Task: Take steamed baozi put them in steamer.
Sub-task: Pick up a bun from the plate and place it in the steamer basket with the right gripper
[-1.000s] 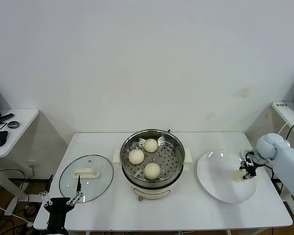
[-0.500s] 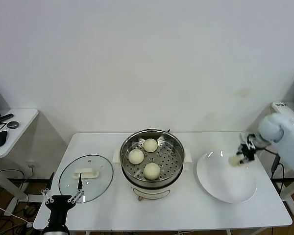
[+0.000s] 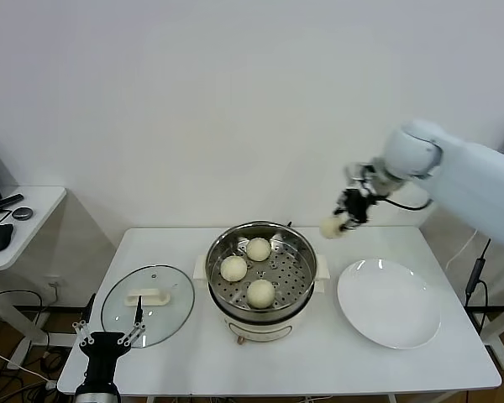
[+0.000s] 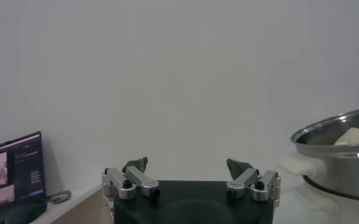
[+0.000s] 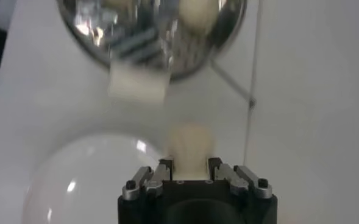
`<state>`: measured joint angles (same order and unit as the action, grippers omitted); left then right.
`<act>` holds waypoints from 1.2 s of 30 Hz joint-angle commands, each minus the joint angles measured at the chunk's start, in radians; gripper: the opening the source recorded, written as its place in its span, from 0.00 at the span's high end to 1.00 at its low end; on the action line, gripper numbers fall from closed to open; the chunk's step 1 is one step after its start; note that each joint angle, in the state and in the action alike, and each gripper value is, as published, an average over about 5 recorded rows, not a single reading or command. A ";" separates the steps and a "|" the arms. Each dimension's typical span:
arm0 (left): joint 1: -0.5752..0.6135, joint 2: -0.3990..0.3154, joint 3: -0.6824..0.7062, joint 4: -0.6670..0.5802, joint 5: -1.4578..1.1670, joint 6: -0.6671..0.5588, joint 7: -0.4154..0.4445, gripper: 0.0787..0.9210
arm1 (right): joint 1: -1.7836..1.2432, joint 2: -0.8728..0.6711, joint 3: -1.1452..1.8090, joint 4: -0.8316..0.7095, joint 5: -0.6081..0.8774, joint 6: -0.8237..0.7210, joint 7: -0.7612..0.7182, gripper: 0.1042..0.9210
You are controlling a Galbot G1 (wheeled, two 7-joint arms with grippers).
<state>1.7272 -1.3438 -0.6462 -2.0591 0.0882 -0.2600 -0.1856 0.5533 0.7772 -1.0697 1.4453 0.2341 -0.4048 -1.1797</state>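
Cream-white round baozi (image 3: 332, 227), lifted off the now-bare flat white plate (image 3: 389, 303), hangs clamped in the right gripper (image 3: 342, 220) above the table's far edge, just right of the steel steamer (image 3: 261, 269) holding three buns; the left gripper (image 3: 107, 339) waits spread apart at the near-left corner.

Camera layout: one head view, two wrist views.
Head view looks forward and down from afar over the table (image 3: 336, 357); left wrist view sits low, facing level toward the back wall; right wrist view looks steeply down from above; all share the steamer.
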 commanded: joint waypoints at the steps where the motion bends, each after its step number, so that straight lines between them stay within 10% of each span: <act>1: -0.004 -0.001 -0.003 0.004 0.000 0.000 0.000 0.12 | 0.119 0.205 -0.218 0.083 0.271 -0.239 0.185 0.66; 28: 0.000 -0.012 -0.011 -0.008 -0.002 -0.003 -0.003 0.12 | -0.116 0.235 -0.179 0.001 0.119 -0.302 0.278 0.65; 36: 0.003 -0.014 -0.012 -0.013 -0.001 -0.003 -0.002 0.12 | -0.087 0.191 -0.137 0.048 0.150 -0.309 0.279 0.41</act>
<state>1.7293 -1.3573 -0.6579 -2.0699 0.0862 -0.2631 -0.1881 0.4649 0.9909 -1.2356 1.4644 0.3741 -0.7007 -0.9234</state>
